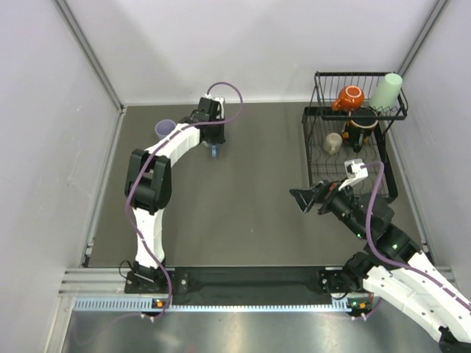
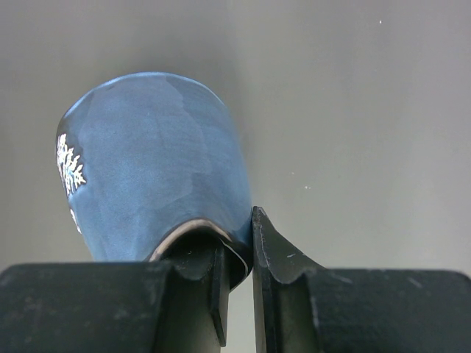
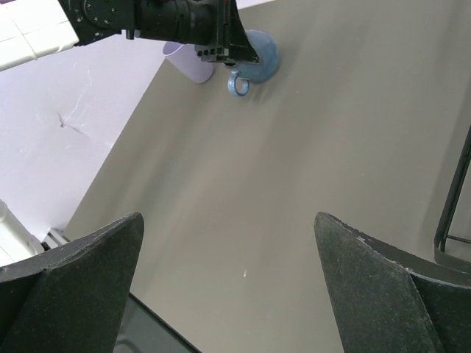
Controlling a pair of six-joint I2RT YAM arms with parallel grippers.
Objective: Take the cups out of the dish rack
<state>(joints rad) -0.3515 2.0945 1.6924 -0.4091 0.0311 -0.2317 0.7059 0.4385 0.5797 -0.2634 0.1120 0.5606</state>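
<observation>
- Left gripper (image 2: pixel 239 228) pinches the blue mug (image 2: pixel 154 162) by its rim, just beside the lavender tumbler (image 1: pixel 165 128) on the table (image 1: pixel 257 162)
- Right gripper (image 3: pixel 228 220), jaws spread, near the dish rack (image 1: pixel 307 140) holding the orange mug (image 1: pixel 350 95) and green tumbler (image 1: pixel 387 92)

Near the desk's far edge, my left gripper (image 1: pixel 214 146) covers most of the blue mug (image 1: pixel 213 154), and my arm (image 1: pixel 174 143) hides part of the lavender tumbler (image 1: pixel 164 127). My right wrist view crops the rack (image 3: pixel 446 209).
</observation>
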